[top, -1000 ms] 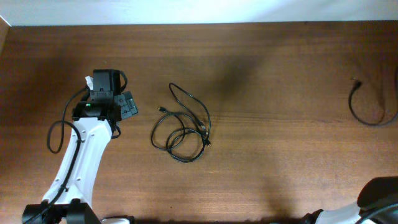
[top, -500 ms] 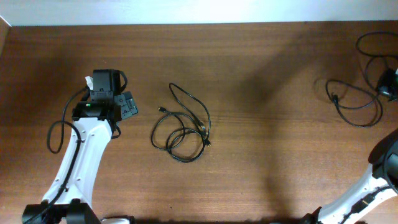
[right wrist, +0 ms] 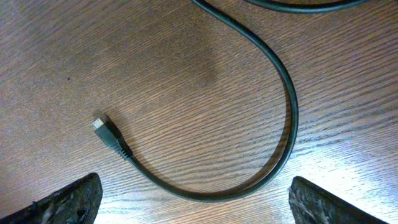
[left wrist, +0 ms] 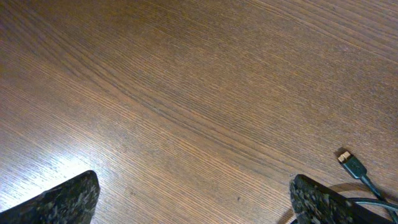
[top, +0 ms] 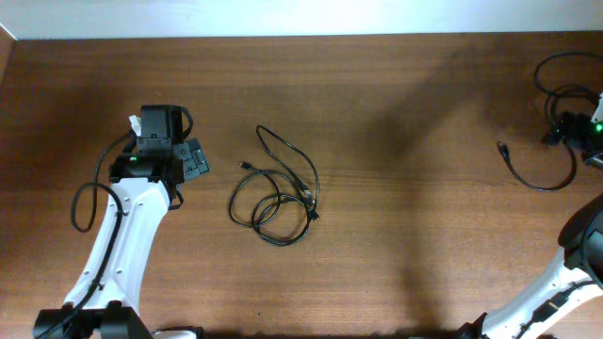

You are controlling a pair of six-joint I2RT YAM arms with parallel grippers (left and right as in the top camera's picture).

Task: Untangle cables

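Overhead: thin black floppy cables [top: 275,200] lay tangled mid brown wooden worktop [top: 396,264], and a separate black cord [right wrist: 292,109] lay far right. They looked light and limp (best pinched near the small plug end [right wrist: 107,134]). Spread and empty were the left gripper [left wrist: 193,205] and right gripper [right wrist: 196,205].

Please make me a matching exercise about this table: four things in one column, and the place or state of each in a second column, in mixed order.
1. tangled cables
2. single cable
3. left arm
4. right arm

a. far right of the table, lying in an open curve
b. just left of the tangle, jaws open
c. middle of the table
d. above the single cable, jaws open

Pairs: 1-c, 2-a, 3-b, 4-d
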